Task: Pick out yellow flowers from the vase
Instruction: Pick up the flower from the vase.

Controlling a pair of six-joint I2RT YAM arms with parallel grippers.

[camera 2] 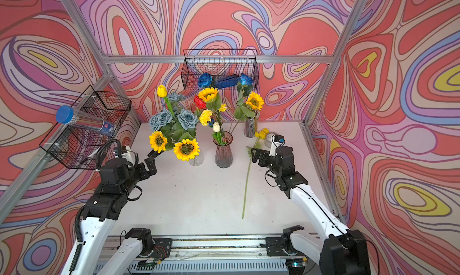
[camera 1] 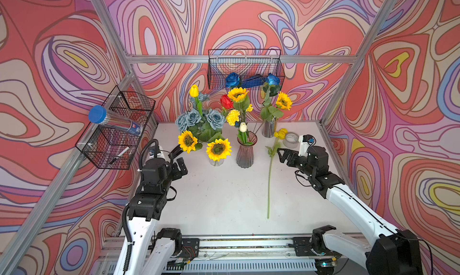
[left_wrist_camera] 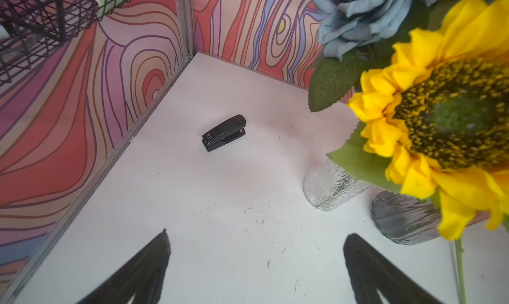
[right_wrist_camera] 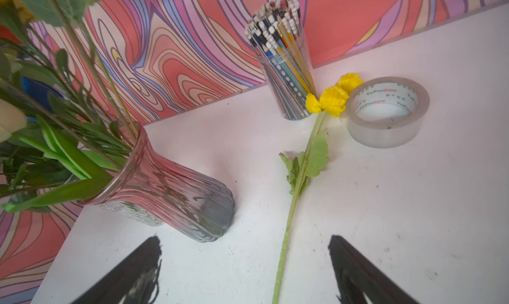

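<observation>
1. A yellow spray (camera 1: 270, 171) lies flat on the table (camera 1: 224, 199), outside any vase, its stem foot toward the front.
2. The right end effector (right_wrist_camera: 244, 238) hovers by that stem, jaws wide, gripping nothing. The left end effector (left_wrist_camera: 256, 233) is likewise spread and empty.
3. Further back, sunflowers (camera 1: 218, 149) stand in the clear vase (camera 1: 216, 163) and a yellow carnation (camera 1: 232, 116) in the ribbed vase (camera 1: 245, 153).
</observation>
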